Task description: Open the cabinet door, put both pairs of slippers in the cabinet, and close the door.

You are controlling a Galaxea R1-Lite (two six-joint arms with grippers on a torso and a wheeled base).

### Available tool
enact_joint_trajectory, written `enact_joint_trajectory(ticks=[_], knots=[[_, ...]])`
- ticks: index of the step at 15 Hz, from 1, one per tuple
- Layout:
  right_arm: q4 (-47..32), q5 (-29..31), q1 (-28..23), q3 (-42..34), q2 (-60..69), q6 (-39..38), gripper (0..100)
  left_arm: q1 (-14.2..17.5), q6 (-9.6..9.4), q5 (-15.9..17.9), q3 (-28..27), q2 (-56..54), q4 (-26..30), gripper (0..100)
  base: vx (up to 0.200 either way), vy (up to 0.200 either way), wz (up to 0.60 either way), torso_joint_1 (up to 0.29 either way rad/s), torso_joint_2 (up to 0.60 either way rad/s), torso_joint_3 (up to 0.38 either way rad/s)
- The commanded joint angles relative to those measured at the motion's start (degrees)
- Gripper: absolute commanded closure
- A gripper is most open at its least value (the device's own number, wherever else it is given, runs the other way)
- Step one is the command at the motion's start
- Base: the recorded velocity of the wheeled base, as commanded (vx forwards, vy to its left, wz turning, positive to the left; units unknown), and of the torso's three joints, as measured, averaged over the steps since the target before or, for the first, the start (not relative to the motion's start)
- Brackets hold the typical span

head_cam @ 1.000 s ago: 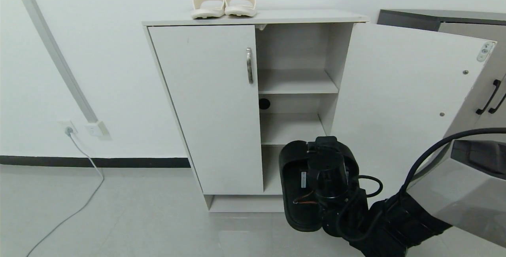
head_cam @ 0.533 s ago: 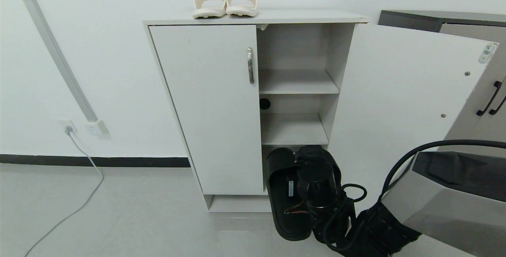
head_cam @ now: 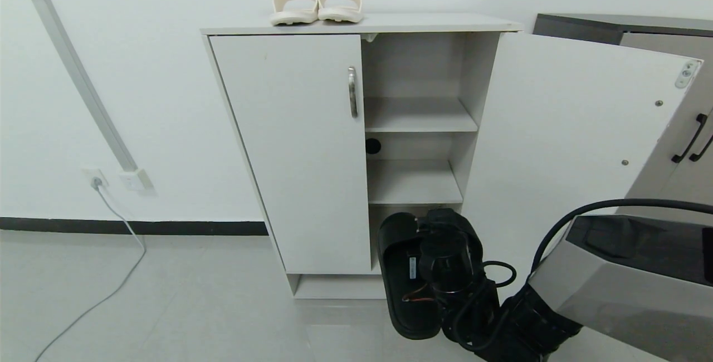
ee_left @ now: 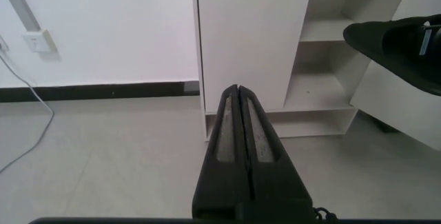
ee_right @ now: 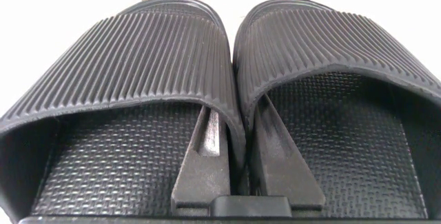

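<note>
The right arm (head_cam: 518, 317) is stretched low from the near right towards the open right half of the white cabinet (head_cam: 289, 150), and the right gripper (head_cam: 445, 239) is pointed away, into the cabinet's lowest compartment (head_cam: 380, 262). The left gripper (ee_left: 238, 94) is held out over the grey floor (head_cam: 195, 306), aimed at the foot of the cabinet from the near left.

The pair of black slippers (head_cam: 404, 278) is carried side by side, soles down, with the toes at the mouth of the lowest compartment and the heels out over the floor. Whether the toes rest on the bottom shelf cannot be told. Ribbed straps and a dimpled footbed are seen on the black slippers (ee_right: 138, 65) in the right wrist view. In the left wrist view the black slippers (ee_left: 400, 41) are seen raised off the floor beside the open door (head_cam: 562, 145).

The right gripper (ee_right: 238, 138) has one finger inside each slipper, under the strap, and its jaws are pinched on the two adjoining inner walls. The left gripper's jaws are pressed together on nothing.

The pair of cream slippers (head_cam: 317, 5) is set on top of the cabinet, above the closed left door (head_cam: 295, 184). The right door is swung wide to the right.
</note>
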State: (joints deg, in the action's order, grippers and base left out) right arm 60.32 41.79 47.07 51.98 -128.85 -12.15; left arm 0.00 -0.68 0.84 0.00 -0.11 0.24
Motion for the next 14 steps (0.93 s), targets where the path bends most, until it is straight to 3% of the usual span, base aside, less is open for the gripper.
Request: enact_joint_trajectory(ticks=[1,6,14], knots=[[0.15,0.05,-0.57,-0.04,-0.61,-0.15,100,0.0,-0.02,0.04,-0.09,0.11,0.02,100,0.0,0.0,0.0,0.0,0.0,0.0],[0.59,-0.13,-1.36,1.46,-2.01,0.9,100,0.0,-0.02,0.04,-0.09,0.11,0.02,100,0.0,0.0,0.0,0.0,0.0,-0.015],[0.76,-0.3,-1.8,1.63,-2.72,0.9,100,0.0,-0.02,0.04,-0.09,0.11,0.02,100,0.0,0.0,0.0,0.003,0.0,-0.181]])
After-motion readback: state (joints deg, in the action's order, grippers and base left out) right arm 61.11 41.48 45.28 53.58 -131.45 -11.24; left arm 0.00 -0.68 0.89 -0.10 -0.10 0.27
